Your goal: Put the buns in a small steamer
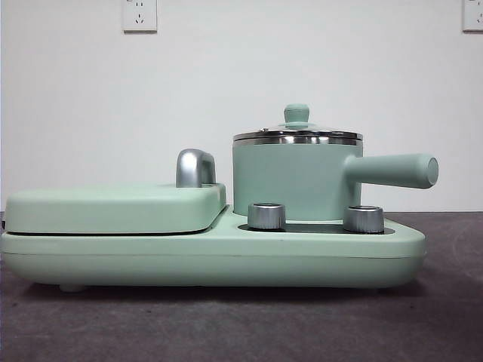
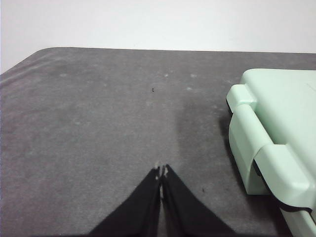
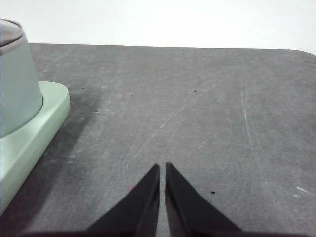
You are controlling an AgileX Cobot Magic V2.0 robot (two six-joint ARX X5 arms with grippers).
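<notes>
Front view, lidded small steamer (image 1: 298, 177) on base (image 1: 211, 256), grill plate (image 1: 113, 209) beside.

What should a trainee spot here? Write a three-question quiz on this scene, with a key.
1. True or false: the glass lid with the green knob sits on the mint-green round steamer pot.
2. Which thing lies beside the left hand in the left wrist view? A) the steamer pot B) the flat mint-green lidded grill plate C) a steel spoon
3. How many cream-white buns show in any of the three views?
Key: 1 true; 2 B; 3 none.
</notes>
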